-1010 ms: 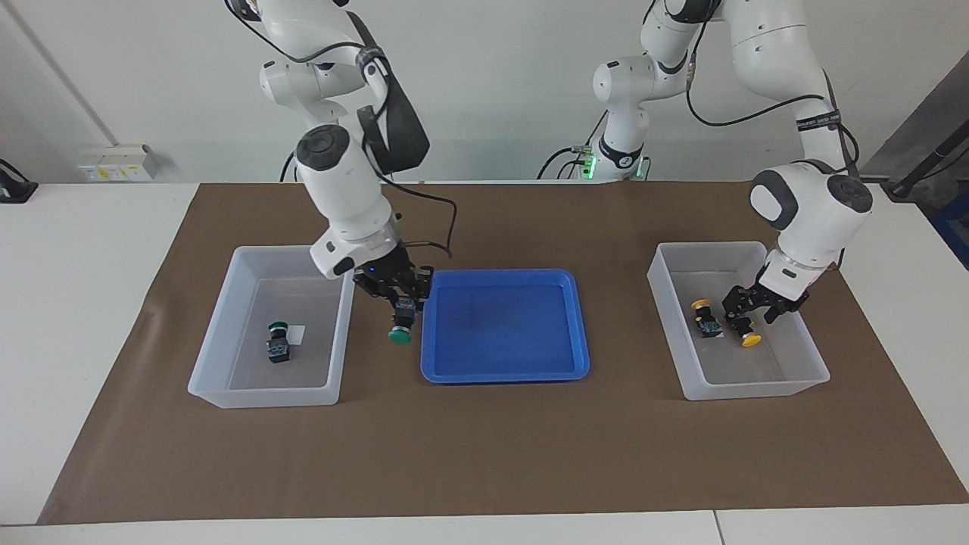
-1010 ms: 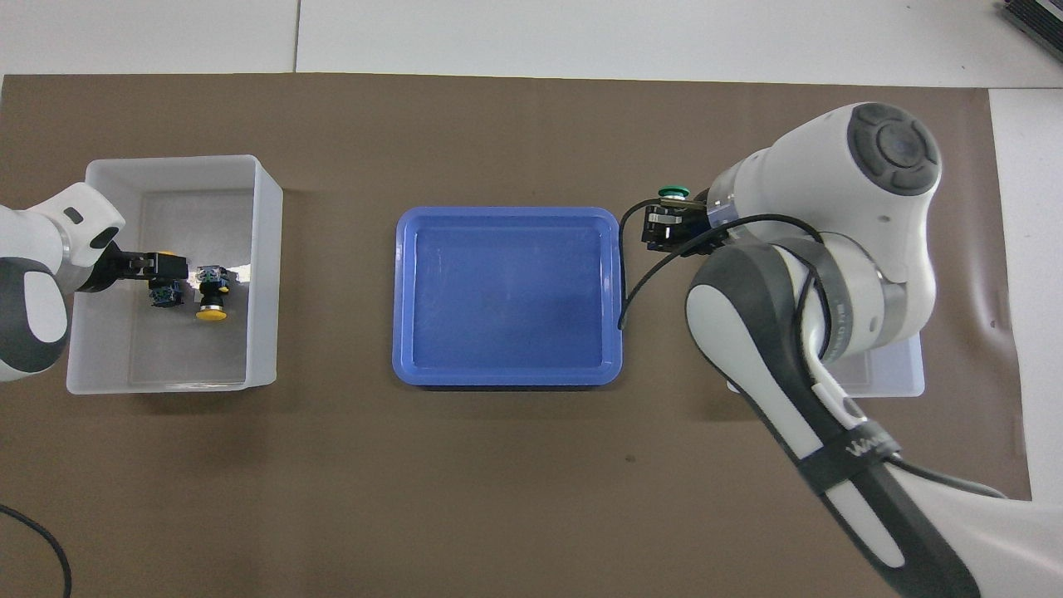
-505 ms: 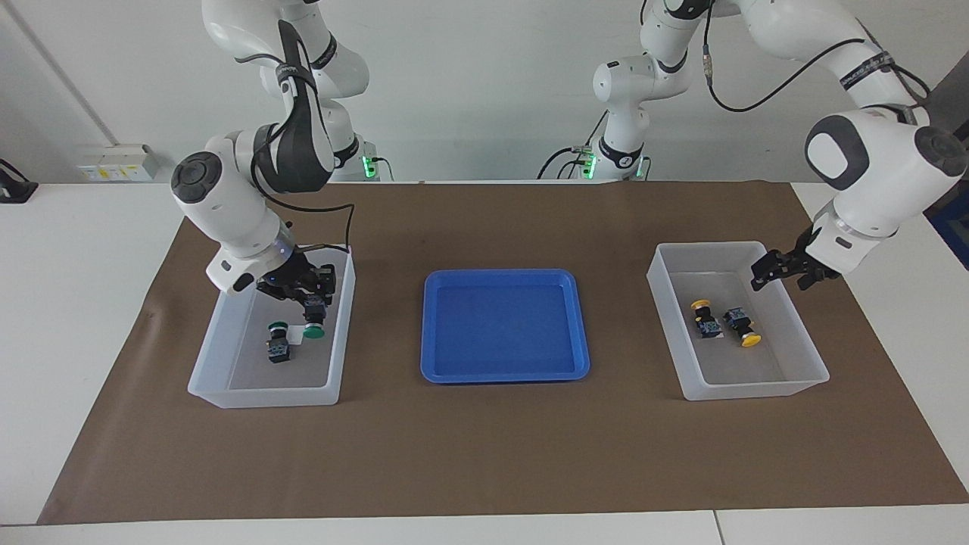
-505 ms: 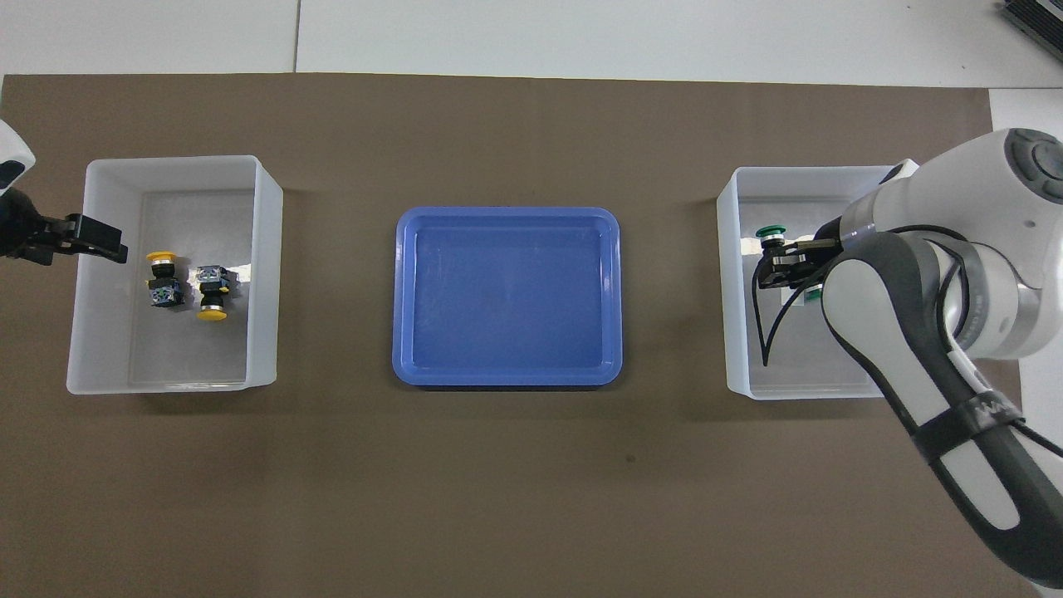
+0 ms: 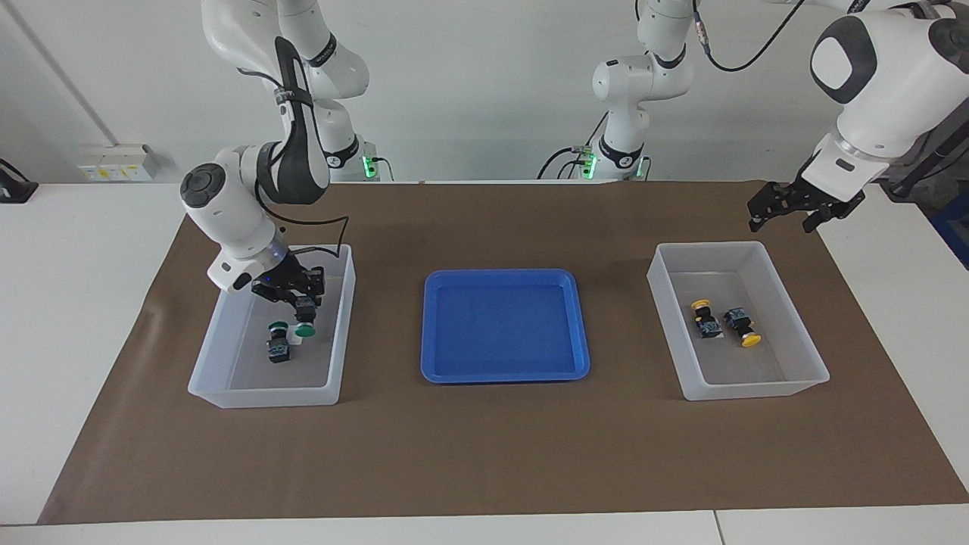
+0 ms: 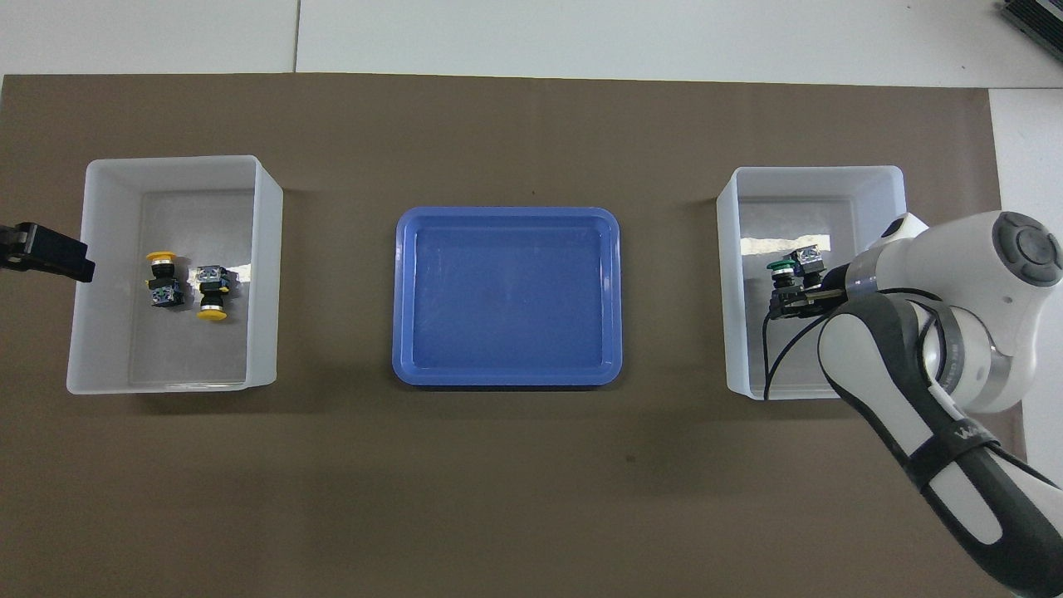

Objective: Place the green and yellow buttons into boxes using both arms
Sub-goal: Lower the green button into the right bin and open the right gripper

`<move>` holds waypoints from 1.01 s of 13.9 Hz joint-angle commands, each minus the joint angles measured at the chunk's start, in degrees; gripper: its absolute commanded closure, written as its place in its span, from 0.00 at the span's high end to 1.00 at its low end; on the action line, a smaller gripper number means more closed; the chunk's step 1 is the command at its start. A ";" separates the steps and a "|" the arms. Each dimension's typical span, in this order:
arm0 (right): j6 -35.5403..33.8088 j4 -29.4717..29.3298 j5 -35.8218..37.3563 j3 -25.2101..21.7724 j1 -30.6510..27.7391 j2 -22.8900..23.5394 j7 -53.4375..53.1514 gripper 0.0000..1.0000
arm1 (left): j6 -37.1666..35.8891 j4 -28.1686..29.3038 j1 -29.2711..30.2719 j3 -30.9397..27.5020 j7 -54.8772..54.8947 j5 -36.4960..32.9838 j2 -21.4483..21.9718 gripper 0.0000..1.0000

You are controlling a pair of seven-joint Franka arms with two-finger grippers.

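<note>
Right gripper [image 5: 301, 297], facing view: you see it lowered inside the box [image 5: 227, 333] toward the right arm's end of the table, clamped on the black body of a green button [image 5: 304, 325], cap downward, just beside a second green button [image 5: 278, 342] lying on the floor. Judge the piece light, rigid and smooth-capped; hold the blocky body, not the round cap. The tall walls and the resting button crowd the release. Left gripper [image 5: 791, 204], fingers apart and empty, hangs over the table's corner by the other box [image 5: 757, 382], where two yellow buttons [image 5: 723, 322] lie side by side.

Overhead view: the blue tray [image 6: 507, 378] sits bare at the table's centre. The right arm hides much of its box [image 6: 735, 249]; the held button [image 6: 782, 270] shows beside the other's body. The left gripper [image 6: 50, 253] is at the other box's outer wall.
</note>
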State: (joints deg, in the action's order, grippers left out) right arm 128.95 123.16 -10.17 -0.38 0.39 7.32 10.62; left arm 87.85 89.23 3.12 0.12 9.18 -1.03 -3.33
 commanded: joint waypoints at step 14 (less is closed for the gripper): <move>-10.53 -10.20 9.37 1.34 -0.04 -5.73 -14.29 1.00 | 1.89 7.71 -5.84 -0.30 -0.12 -0.64 7.55 1.00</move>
State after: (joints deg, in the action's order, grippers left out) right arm 122.56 115.56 -2.80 0.14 0.41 2.61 0.55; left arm 88.22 95.20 -1.61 0.48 9.29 -1.03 2.75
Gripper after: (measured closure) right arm 0.000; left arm 0.000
